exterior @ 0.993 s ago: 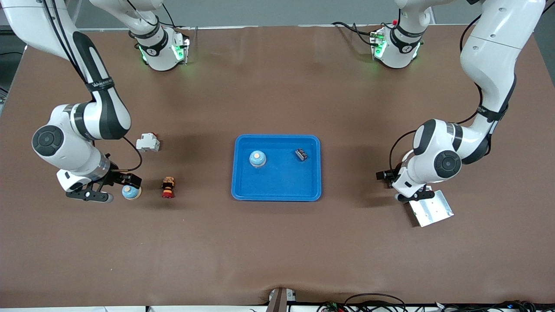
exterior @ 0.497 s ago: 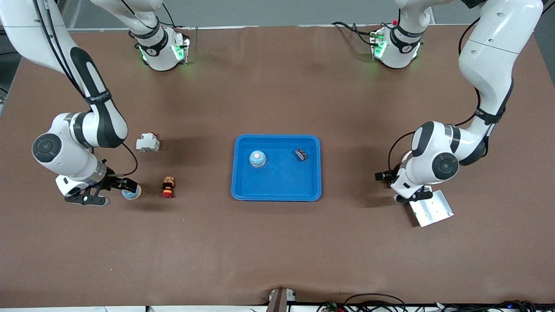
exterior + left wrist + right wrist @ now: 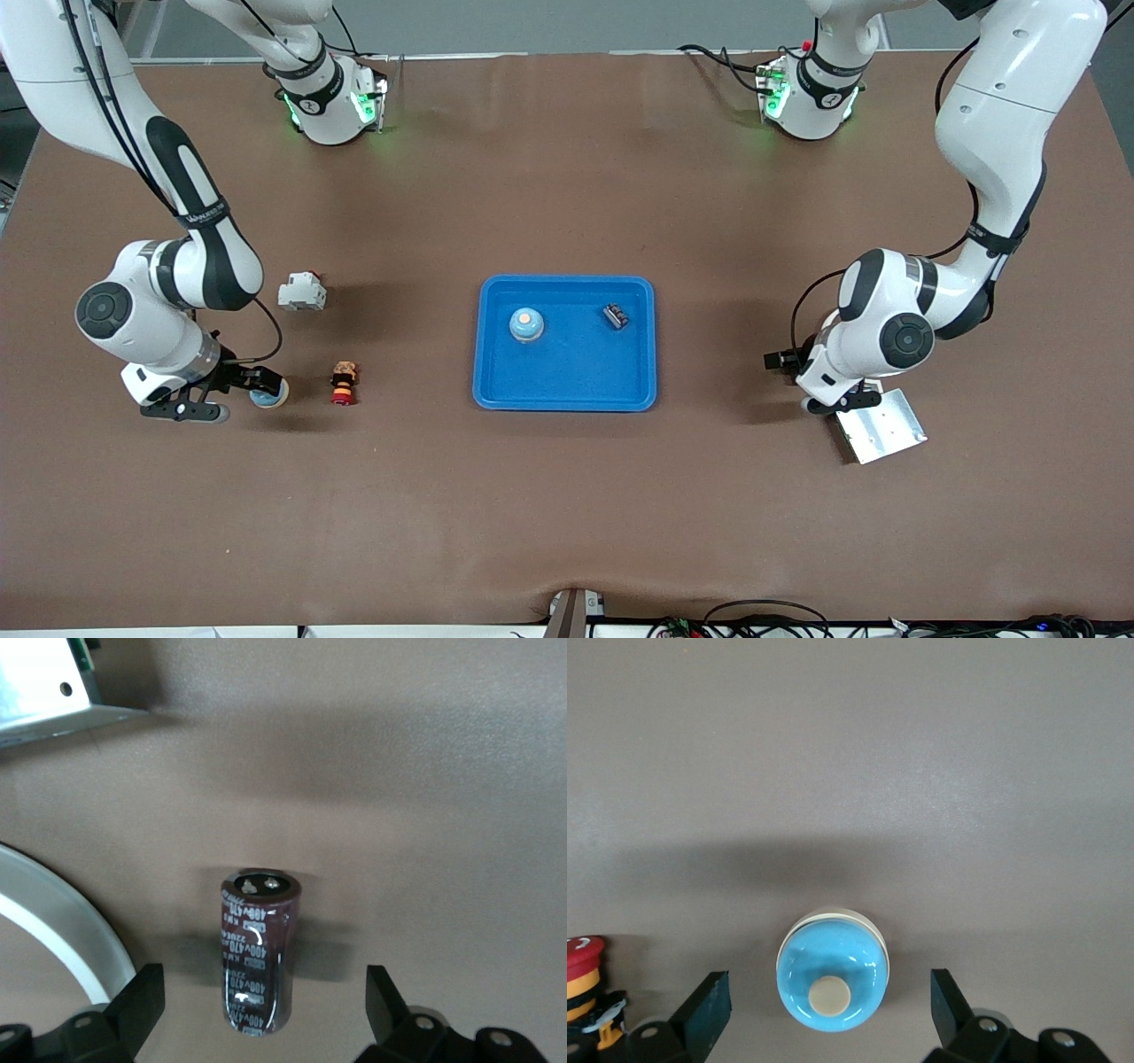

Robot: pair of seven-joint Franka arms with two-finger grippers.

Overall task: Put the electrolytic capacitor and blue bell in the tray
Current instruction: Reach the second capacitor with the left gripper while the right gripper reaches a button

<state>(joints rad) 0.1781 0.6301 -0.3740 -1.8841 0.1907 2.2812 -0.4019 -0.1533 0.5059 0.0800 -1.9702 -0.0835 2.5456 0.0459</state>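
Observation:
The bright blue tray (image 3: 567,390) lies mid-table. In it stand one blue bell (image 3: 526,324) and a small dark part (image 3: 615,315). A second blue bell (image 3: 271,395) (image 3: 833,970), with a cream button on top, stands on the table toward the right arm's end. My right gripper (image 3: 252,390) (image 3: 829,1008) is open, its fingers above this bell without touching it. A dark brown electrolytic capacitor (image 3: 259,961) lies on the table between the open fingers of my left gripper (image 3: 828,403) (image 3: 263,1005). The front view hides it under the hand.
A silver metal plate (image 3: 881,428) (image 3: 44,682) lies beside the left gripper, nearer the front camera. A red and yellow toy figure (image 3: 343,383) (image 3: 585,988) stands between the bell on the table and the tray. A white block (image 3: 301,291) sits farther back.
The right gripper has come down toward the bell on the table and now covers part of it in the front view. The left arm has barely shifted.

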